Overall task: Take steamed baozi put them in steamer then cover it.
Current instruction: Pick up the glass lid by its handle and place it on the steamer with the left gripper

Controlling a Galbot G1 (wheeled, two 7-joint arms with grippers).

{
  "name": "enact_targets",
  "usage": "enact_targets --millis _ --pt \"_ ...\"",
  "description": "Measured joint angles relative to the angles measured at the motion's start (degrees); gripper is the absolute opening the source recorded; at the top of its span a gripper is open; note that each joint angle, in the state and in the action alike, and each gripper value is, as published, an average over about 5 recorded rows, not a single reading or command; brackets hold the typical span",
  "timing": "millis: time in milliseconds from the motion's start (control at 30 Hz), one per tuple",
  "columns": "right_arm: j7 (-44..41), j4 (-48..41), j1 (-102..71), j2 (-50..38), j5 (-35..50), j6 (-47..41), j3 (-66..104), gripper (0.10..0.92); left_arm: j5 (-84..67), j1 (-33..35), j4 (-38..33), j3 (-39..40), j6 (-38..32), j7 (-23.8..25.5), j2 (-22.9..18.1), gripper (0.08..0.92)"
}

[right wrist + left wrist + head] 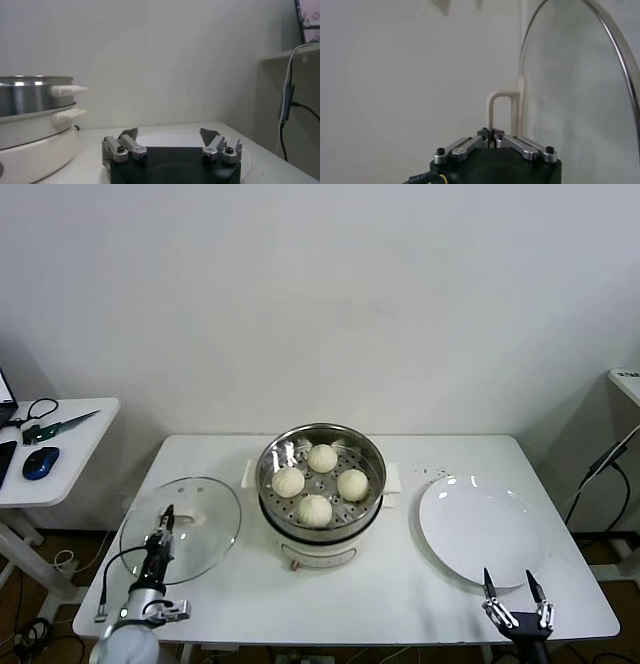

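Four pale baozi (319, 482) sit in the open steel steamer (321, 489), right of the left end effector (168, 517), which pinches the glass cover (181, 530) by its white handle (502, 111)

Baozi (321, 483) in steamer (322, 529), cover (181, 530) left

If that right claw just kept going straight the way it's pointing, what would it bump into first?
Most likely the wall behind the table. The open right gripper points across the white table at the back wall, nothing showing between. It is held level above the plate, so it should pass over.
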Motion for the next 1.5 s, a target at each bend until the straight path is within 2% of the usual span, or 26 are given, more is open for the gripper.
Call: enact_targets --millis 267,533,767,933,1133,1500 --pt "0.22 0.0 -0.57 -0.12 -0.22 0.3 -0.03 0.823 -7.42 2.09 -13.4 -0.25 7.26 8.2 5.47 0.132" --pt "0.33 0.5 -0.8 -0.14 -0.37 0.53 -0.1 0.823 -10.68 0.68 -26.01 1.82 17.33 17.89 11.96 0.132" --pt "0.59 0.5 -0.48 -0.08 -0.81 0.56 -0.27 0.823 -9.24 -3.99 -32.88 8.66 26.04 25.49 13.63 0.132" --pt "0.8 0.57 -0.39 -0.17 -0.88 0.74 -0.54 0.823 -5.44 -8.81 -34.34 15.72 30.75 30.03 11.22 0.132" --pt "1.14 0.53 -0.37 -0.52 -0.61 1.21 -0.65 0.823 0.46 -13.41 -34.27 23.9 34.49 33.99 6.13 0.132" --pt "1.63 -0.4 -0.31 -0.77 0.34 2.31 -1.0 0.823 10.71 -17.17 -29.88 34.49 37.12 36.43 -5.43 0.132"
